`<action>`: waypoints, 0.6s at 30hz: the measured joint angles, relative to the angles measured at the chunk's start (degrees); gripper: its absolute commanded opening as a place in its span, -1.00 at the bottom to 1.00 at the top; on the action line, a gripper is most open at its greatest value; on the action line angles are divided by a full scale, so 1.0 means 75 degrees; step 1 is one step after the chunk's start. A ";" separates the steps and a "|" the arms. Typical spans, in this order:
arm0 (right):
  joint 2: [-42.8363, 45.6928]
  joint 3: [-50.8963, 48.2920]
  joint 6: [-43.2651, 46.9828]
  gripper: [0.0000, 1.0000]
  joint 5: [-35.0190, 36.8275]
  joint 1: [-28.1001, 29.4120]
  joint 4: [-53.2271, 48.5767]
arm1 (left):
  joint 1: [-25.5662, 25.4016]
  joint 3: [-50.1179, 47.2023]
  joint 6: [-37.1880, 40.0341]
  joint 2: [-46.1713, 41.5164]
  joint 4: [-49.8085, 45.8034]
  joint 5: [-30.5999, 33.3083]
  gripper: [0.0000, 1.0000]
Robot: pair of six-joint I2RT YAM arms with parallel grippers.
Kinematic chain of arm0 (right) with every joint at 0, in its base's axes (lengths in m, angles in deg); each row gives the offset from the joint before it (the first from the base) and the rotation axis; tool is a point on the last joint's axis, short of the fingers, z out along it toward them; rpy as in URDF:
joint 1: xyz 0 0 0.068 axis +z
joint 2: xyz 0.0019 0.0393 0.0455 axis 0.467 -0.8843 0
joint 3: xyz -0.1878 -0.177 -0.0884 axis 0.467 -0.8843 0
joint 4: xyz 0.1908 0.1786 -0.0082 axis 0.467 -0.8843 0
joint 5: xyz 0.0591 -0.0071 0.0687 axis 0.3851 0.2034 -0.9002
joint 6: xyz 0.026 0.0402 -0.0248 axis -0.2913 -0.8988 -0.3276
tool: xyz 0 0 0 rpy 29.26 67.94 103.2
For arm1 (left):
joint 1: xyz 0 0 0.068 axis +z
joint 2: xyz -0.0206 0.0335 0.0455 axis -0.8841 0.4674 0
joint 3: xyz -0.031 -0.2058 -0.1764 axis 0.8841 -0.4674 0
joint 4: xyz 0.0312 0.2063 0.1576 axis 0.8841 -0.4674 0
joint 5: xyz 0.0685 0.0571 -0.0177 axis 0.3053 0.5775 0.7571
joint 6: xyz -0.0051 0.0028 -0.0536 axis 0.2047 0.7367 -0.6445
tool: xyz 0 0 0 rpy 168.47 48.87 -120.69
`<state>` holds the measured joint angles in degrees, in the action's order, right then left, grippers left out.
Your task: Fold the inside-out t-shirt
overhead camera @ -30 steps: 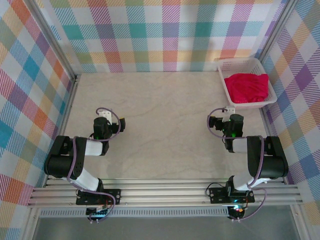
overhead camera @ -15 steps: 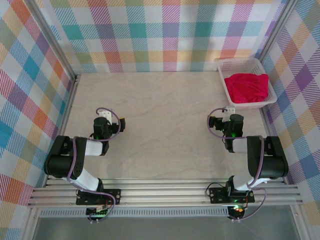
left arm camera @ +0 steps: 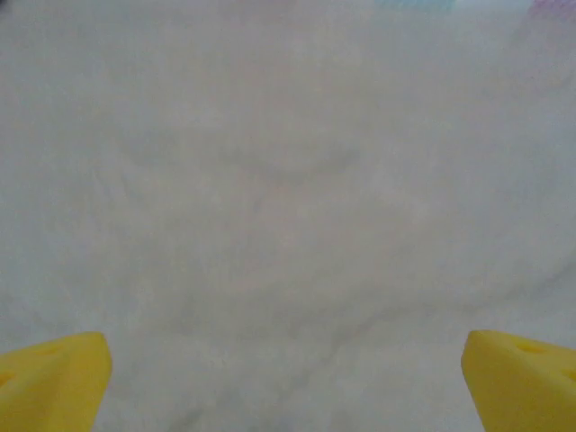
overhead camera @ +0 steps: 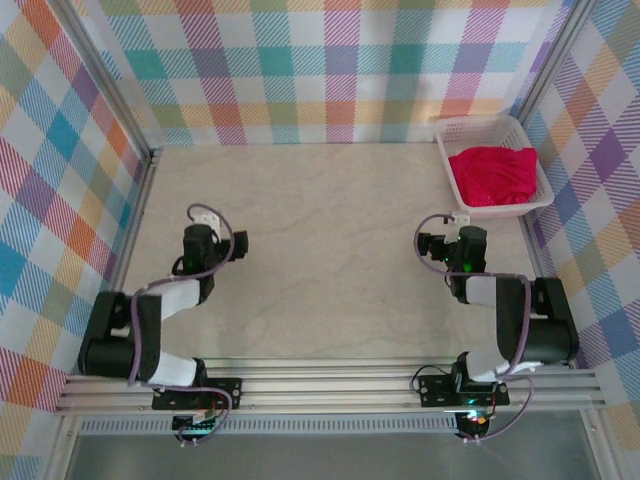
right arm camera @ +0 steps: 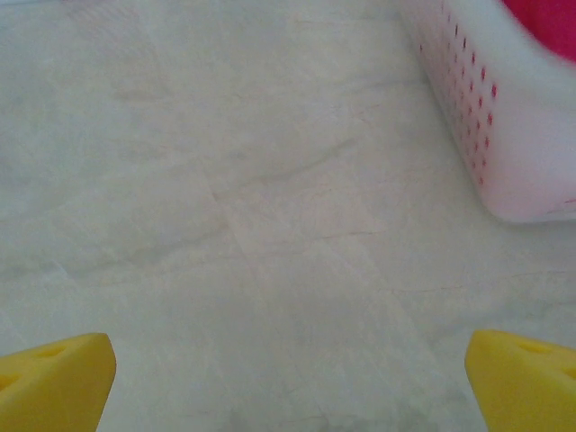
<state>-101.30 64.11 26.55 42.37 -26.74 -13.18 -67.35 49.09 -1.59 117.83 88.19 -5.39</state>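
Note:
The inside-out t-shirt (overhead camera: 492, 172) is a crumpled bright red heap inside the white mesh basket (overhead camera: 480, 123) at the table's far right corner. In the right wrist view a red corner of the t-shirt (right arm camera: 551, 20) shows over the basket wall (right arm camera: 504, 135) at the upper right. My right gripper (overhead camera: 462, 224) is over bare table in front of the basket, apart from it. Its yellow fingertips (right arm camera: 54, 382) stand wide, the right gripper (right arm camera: 288, 382) open with nothing in it. My left gripper (overhead camera: 205, 220) is over the left half of the table, open and empty (left arm camera: 288, 382).
The pale marbled table (overhead camera: 330, 230) is enclosed by plaid walls on three sides. Aluminium rails (overhead camera: 330, 385) carry both arm bases at the near edge. The basket sits against the right wall.
The left arm has bent its elbow slightly out to the left, its gripper now a little higher above the table. The right arm and the t-shirt have not moved.

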 measured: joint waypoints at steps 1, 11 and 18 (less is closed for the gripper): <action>0.0242 0.0501 -0.0125 0.99 0.0146 0.0038 -0.0764 | -0.0052 0.0300 -0.0096 -0.0533 -0.0411 -0.0052 1.00; 0.1696 0.2984 -0.2489 0.99 0.2098 -0.0082 -0.3410 | -0.0309 0.1279 -0.2640 -0.3526 -0.3975 0.1480 1.00; -0.1134 0.5531 -0.3416 0.99 0.2460 -0.0781 -0.5117 | -0.0309 0.1311 -0.3692 -0.2789 -0.5196 0.1818 1.00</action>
<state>-109.81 105.60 0.93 60.82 -32.59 -51.56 -69.66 58.93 -29.28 96.92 49.21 8.25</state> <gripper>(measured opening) 0.997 0.998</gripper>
